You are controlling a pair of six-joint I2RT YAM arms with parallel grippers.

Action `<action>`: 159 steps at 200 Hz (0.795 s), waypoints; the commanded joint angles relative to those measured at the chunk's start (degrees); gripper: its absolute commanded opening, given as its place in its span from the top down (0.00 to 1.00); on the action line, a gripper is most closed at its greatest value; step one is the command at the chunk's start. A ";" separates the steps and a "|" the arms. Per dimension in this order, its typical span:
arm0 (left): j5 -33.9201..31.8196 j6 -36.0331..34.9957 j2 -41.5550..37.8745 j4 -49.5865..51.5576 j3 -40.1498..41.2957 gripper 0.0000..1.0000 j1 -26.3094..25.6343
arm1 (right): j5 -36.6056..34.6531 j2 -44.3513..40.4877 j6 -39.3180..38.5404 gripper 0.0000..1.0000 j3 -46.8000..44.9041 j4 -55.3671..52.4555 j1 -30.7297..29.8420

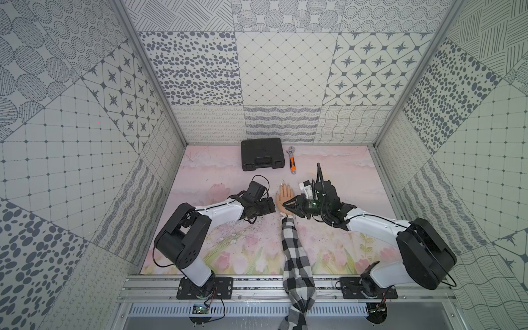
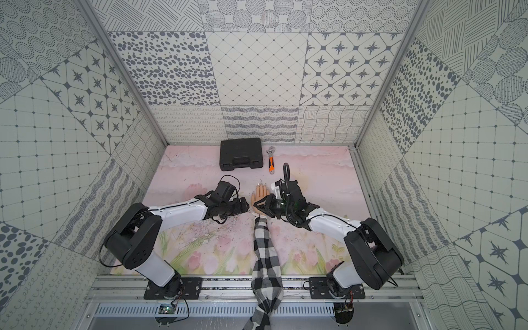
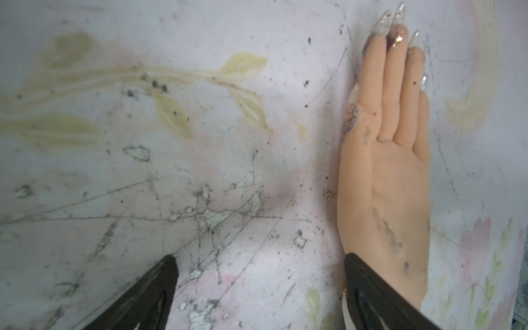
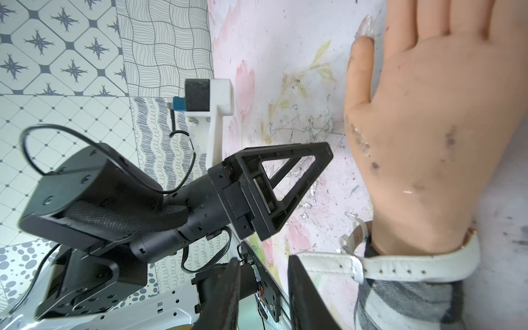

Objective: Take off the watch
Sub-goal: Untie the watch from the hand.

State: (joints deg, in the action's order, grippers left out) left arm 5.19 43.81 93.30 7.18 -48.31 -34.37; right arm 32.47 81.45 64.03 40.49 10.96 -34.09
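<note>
Top view: left gripper (image 1: 271,208) and right gripper (image 1: 286,208) flank the mannequin hand (image 1: 284,195). Left wrist view: jaws wide, empty. Right wrist view: jaws narrowly parted, empty; the watch (image 4: 414,265) sits fastened round the wrist. Risk: its strap tail (image 4: 323,260) lies outside the gap, so closing would miss it

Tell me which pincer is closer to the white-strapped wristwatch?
Right, narrowly. The right pincer is at the loose strap end of the white-strapped wristwatch; the left pincer sits beside the thumb edge of the peach plastic mannequin hand, slightly further from the strap.
</note>
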 commanded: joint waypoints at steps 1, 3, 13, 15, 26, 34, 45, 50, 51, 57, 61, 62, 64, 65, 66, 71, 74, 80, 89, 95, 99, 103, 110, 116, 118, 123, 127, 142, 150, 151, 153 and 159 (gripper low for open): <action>-0.65 -1.46 -0.31 8.29 0.50 0.07 0.80 | -1.76 -3.30 -2.92 0.66 0.26 -3.66 1.46; -0.63 -1.47 -0.31 8.29 0.50 0.07 0.82 | -1.85 -3.49 -3.16 0.65 0.17 -4.10 1.54; -0.67 -1.54 -0.38 8.20 0.45 0.07 0.94 | -2.37 -4.29 -4.10 0.64 -0.11 -5.68 1.91; -0.63 -1.54 -0.39 8.20 0.42 0.07 0.92 | -2.47 -4.39 -4.27 0.63 -0.25 -5.86 1.96; -0.51 -1.70 -0.38 8.29 0.31 0.07 0.97 | -2.76 -4.70 -4.77 0.61 -0.80 -6.78 2.18; -0.41 -1.79 -0.40 8.28 0.17 0.07 1.06 | -2.93 -4.64 -5.00 0.60 -1.34 -7.04 2.21; -0.29 -2.02 -0.46 8.35 -0.10 0.07 1.15 | -3.11 -4.30 -5.31 0.58 -1.91 -7.36 2.20; -0.23 -2.12 -0.38 8.40 -0.27 0.07 1.25 | -3.18 -4.06 -5.48 0.58 -2.18 -7.29 2.21; -0.29 -2.13 -0.39 8.43 -0.32 0.07 1.24 | -3.19 -4.00 -5.49 0.58 -2.22 -7.28 2.24; -0.18 -2.23 -0.35 8.59 -0.45 0.07 1.30 | -3.28 -3.77 -5.70 0.58 -2.45 -7.44 2.18; -0.17 -2.38 -0.31 8.64 -0.67 0.07 1.32 | -3.37 -3.56 -5.95 0.58 -2.51 -7.59 2.18; -0.13 -2.44 -0.26 8.68 -0.70 0.07 1.37 | -3.37 -3.53 -5.99 0.58 -2.52 -7.59 2.25; -0.12 -2.44 -0.23 8.72 -0.72 0.07 1.38 | -3.38 -3.41 -6.06 0.58 -2.61 -7.68 2.21; -0.11 -2.47 -0.23 8.68 -0.72 0.07 1.44 | -3.38 -3.41 -6.13 0.58 -2.70 -7.70 2.20; -0.06 -2.53 -0.22 8.70 -0.77 0.07 1.42 | -3.38 -3.32 -6.16 0.58 -2.70 -7.70 2.21; -0.02 -2.52 -0.13 8.73 -0.95 0.07 1.50 | -3.38 -3.00 -6.30 0.58 -2.87 -7.71 2.11; 0.01 -2.58 -0.02 8.73 -1.05 0.07 1.57 | -3.38 -2.80 -6.36 0.58 -2.88 -7.74 2.10; 0.16 -2.65 0.12 8.74 -1.17 0.07 1.50 | -3.31 -2.51 -6.37 0.58 -2.97 -7.77 1.98; 0.31 -2.59 0.32 8.79 -1.48 0.07 1.64 | -3.29 -1.91 -6.61 0.58 -2.99 -7.71 1.63; 0.38 -2.59 0.47 8.76 -1.56 0.07 1.62 | -3.29 -1.46 -6.67 0.58 -2.90 -7.71 1.27; 0.49 -2.60 0.56 8.77 -1.60 0.07 1.59 | -3.37 -1.27 -6.67 0.58 -2.83 -7.63 1.03; 0.55 -2.57 0.64 8.73 -1.67 0.07 1.64 | -3.45 -1.01 -6.72 0.58 -2.80 -7.47 0.79; 0.60 -2.57 0.74 8.73 -1.79 0.07 1.63 | -3.55 -0.57 -6.63 0.58 -2.63 -7.36 0.39; 0.64 -2.51 0.82 8.73 -1.78 0.07 1.62 | -3.72 -0.07 -6.68 0.58 -2.46 -7.15 -0.06; 0.68 -2.55 0.83 8.73 -1.83 0.07 1.59 | -3.79 0.11 -6.65 0.58 -2.35 -7.09 -0.20; 0.67 -2.55 0.98 8.81 -1.89 0.07 1.66 | -3.82 0.52 -6.56 0.58 -2.25 -6.91 -0.50; 0.69 -2.57 0.95 8.82 -1.93 0.07 1.62 | -3.83 0.88 -6.59 0.58 -2.05 -6.69 -0.73; 0.77 -2.52 0.98 8.80 -1.87 0.07 1.61 | -3.86 2.12 -6.25 0.59 -1.53 -5.83 -1.45; 0.76 -2.51 0.92 8.84 -1.89 0.07 1.64 | -3.75 2.91 -6.11 0.59 -1.16 -5.38 -1.80; 0.77 -2.50 0.92 8.87 -1.88 0.07 1.61 | -3.74 3.00 -6.07 0.59 -1.14 -5.36 -1.79; 0.78 -2.57 0.92 8.90 -1.89 0.07 1.64 | -3.73 3.14 -6.03 0.59 -0.97 -5.30 -1.86; 0.78 -2.58 1.00 8.86 -1.78 0.07 1.60 | -3.72 3.54 -6.04 0.60 -0.61 -5.25 -2.12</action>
State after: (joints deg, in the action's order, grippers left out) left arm 5.65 42.65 93.54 11.53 -49.93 -33.08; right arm 29.28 83.00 58.08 38.15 2.92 -35.24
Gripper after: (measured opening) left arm 0.928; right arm 0.408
